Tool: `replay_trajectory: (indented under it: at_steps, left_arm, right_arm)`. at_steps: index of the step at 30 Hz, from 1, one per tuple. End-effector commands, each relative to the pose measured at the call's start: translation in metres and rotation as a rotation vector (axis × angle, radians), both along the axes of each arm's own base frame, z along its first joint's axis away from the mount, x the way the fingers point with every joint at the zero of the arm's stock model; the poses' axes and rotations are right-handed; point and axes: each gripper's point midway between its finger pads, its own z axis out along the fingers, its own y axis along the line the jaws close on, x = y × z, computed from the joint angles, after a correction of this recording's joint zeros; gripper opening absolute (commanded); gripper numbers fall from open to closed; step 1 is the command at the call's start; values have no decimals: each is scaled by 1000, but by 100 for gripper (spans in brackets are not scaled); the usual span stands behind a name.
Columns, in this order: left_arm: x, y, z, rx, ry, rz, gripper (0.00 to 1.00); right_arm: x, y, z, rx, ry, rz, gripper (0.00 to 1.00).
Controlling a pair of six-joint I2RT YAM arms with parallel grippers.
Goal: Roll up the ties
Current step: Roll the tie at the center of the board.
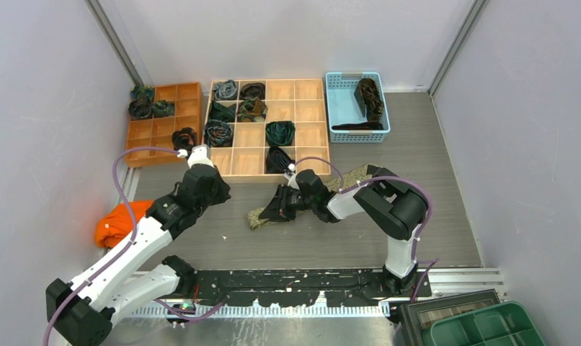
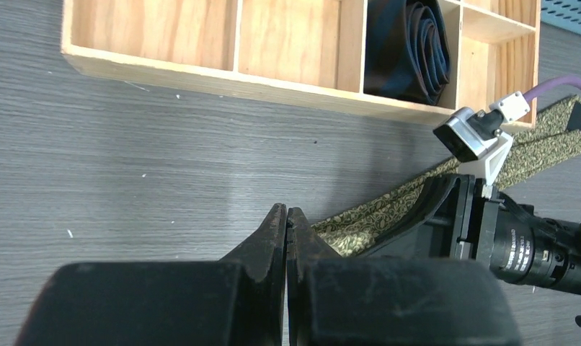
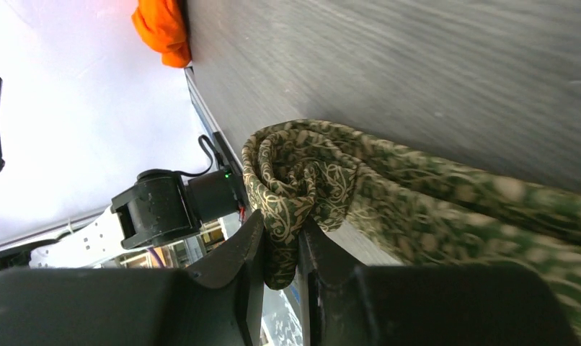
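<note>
Currently I see right gripper (image 3: 282, 238) clamped on rolled end of olive-gold tie (image 3: 302, 169), rest trailing flat across table (image 1: 424, 216) near wooden tray (image 2: 165, 65). Left gripper (image 2: 286, 220) pinched closed, empty, just beside tie.

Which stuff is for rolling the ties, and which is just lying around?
For the job: olive-gold tie, right hand pinching its rolled end, rolled ties, wooden tray.
Just lying about: orange cloth, green bin.
</note>
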Motion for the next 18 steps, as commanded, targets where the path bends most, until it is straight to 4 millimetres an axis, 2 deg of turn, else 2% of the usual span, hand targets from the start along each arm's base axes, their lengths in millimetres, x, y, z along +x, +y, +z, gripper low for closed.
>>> replay_trajectory:
  at_steps: [1, 10, 16, 18]
  left_arm:
    - [12, -16, 5, -52, -48, -38, 0]
    - [17, -32, -14, -74, -27, -90, 0]
    - [19, -39, -26, -80, -9, -111, 0]
    - [19, -40, -29, -82, -7, -116, 0]
  right_arm:
    - [11, -3, 14, 73, -49, -15, 25]
    - [21, -25, -3, -80, -93, -24, 26]
    - [29, -37, -1, -224, -155, -17, 45]
    - [32, -39, 4, -246, -174, -16, 48]
